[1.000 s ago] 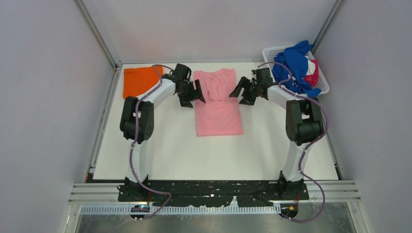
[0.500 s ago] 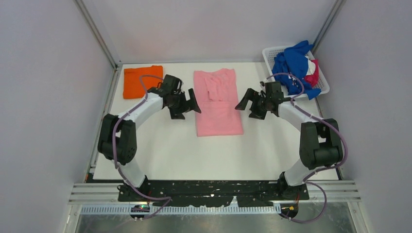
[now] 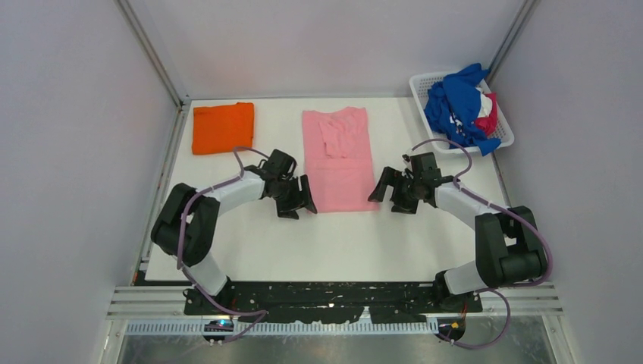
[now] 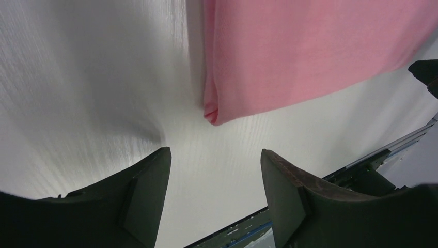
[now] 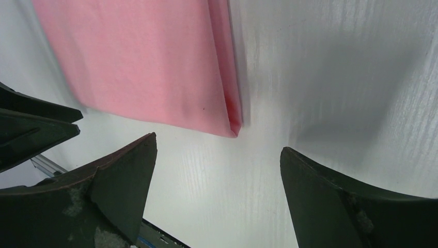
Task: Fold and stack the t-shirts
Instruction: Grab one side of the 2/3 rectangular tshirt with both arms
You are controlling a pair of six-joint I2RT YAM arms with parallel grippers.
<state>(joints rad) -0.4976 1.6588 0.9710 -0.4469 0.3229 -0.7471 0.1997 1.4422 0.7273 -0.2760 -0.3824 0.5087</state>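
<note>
Far left corner of the desk: orange t-shirt (image 3: 222, 127), folded flat. Left gripper (image 3: 299, 200): fingers apart, holding nothing, at the near left corner of the pink t-shirt (image 3: 339, 159). This shirt lies folded lengthwise mid-desk, toward the far edge. Right gripper (image 3: 384, 196): fingers apart, empty, at the shirt's near right corner. Far right corner: white basket (image 3: 421, 82) holding crumpled blue t-shirt (image 3: 453, 105), magenta t-shirt (image 3: 490, 115) and white t-shirt (image 3: 479, 97), heaped above its rim.

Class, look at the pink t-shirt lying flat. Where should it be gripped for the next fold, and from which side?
Probably the pink t-shirt's two near corners: left gripper from its left, right gripper from its right. Those layered corners lie free, just ahead of each gripper's open fingers.
</note>
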